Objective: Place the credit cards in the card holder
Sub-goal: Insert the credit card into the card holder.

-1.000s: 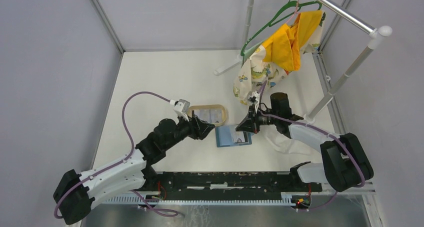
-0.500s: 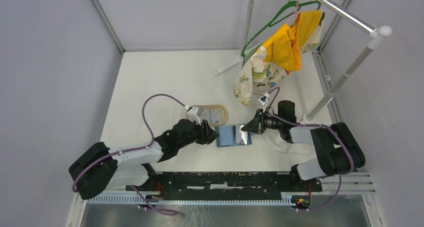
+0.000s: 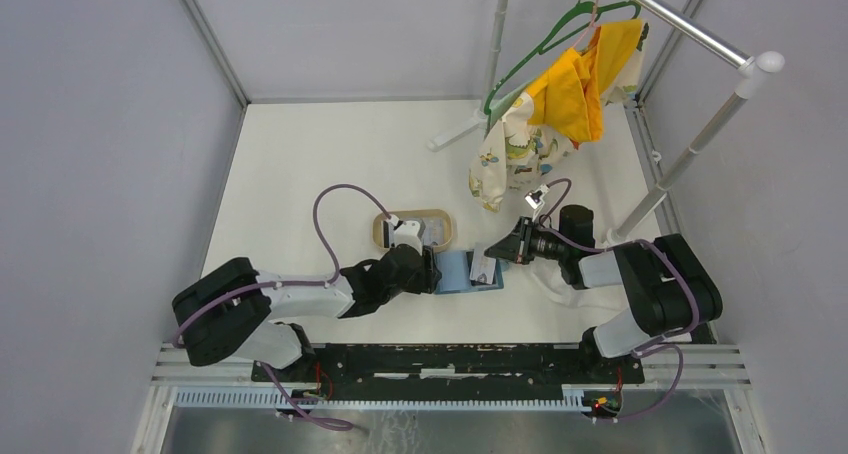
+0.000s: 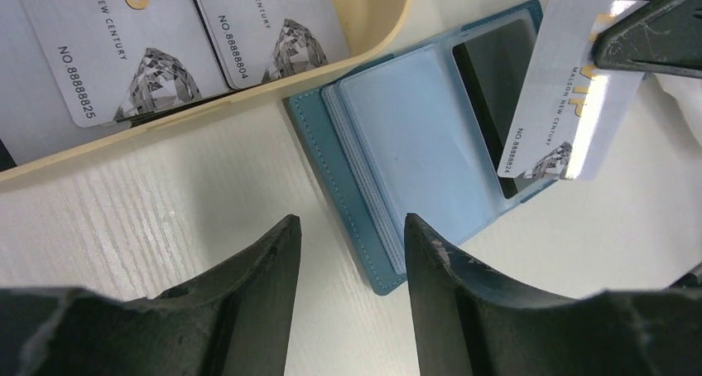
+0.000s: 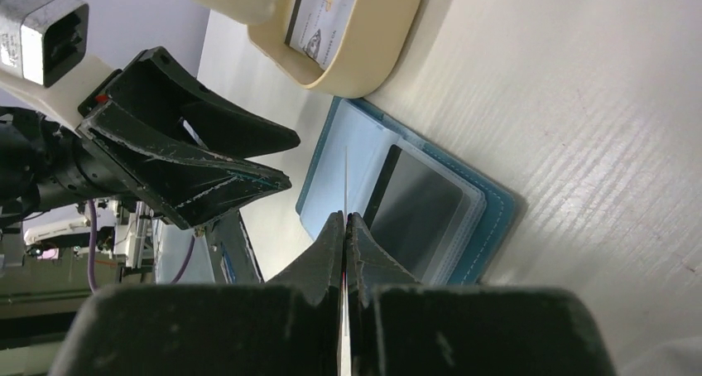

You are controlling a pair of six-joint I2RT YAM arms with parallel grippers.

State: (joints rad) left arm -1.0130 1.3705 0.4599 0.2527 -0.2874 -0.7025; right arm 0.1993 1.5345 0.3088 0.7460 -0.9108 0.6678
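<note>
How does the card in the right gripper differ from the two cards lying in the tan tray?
The held card is pinched in the right gripper, raised over the open card holder; the tray cards lie flat, side by side, in the tan tray. The held card's number ends in 24; the tray cards' end in 04 and 25. All share a pale face, gold lettering and a diamond picture.

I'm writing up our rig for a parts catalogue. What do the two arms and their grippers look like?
The left arm and right arm both alternate white links with bulky black joints, and a purple cable loops along each. The left gripper and right gripper have matte black, wedge-shaped fingers with pale scuffs along their edges. A small grey-and-white camera box sits at the left wrist.
</note>
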